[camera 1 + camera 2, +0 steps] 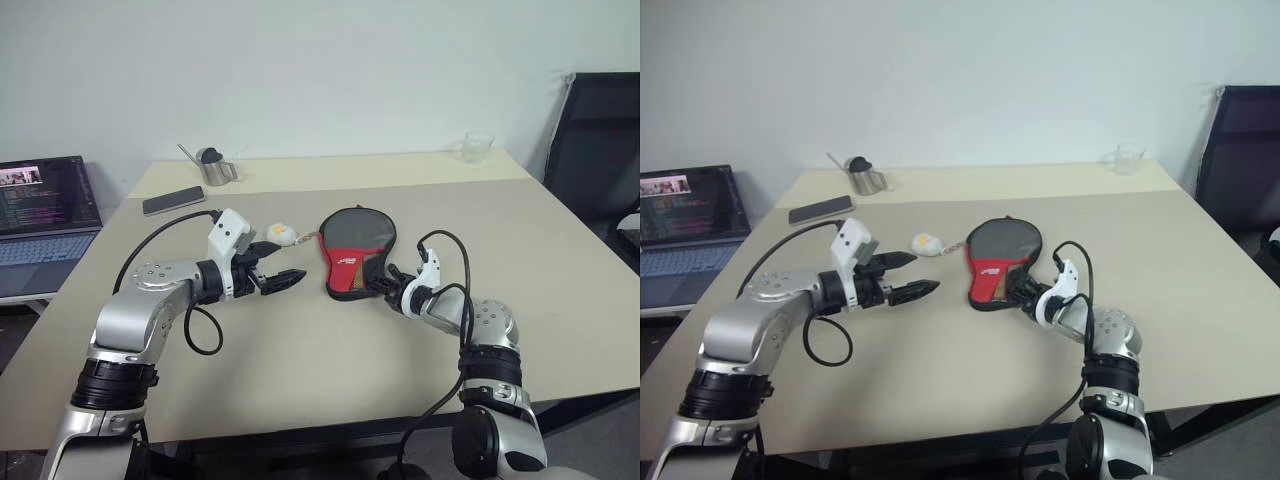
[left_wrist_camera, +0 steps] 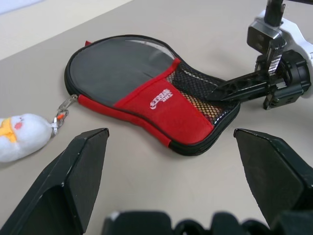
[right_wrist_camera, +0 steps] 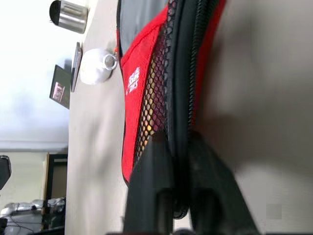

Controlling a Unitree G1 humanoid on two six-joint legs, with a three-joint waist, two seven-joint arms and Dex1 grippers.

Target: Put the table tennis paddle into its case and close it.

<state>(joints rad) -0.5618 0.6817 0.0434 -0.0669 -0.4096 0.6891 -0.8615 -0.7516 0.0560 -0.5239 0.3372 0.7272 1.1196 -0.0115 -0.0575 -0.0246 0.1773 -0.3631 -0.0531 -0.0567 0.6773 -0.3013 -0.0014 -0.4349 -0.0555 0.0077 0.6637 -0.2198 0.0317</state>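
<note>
The right gripper (image 1: 392, 284) is clamped on the case's (image 1: 355, 251) narrow end, likely at the zip; the left gripper (image 1: 283, 270) waits spread beside it; the paddle appears already inside.

— What colours are on the case (image 2: 146, 93)?
— Black fabric, a red panel with a white logo, black mesh over it.
— And the charm (image 2: 22, 134)?
— White, with a yellow patch. The table (image 1: 300, 350) is beige.
</note>
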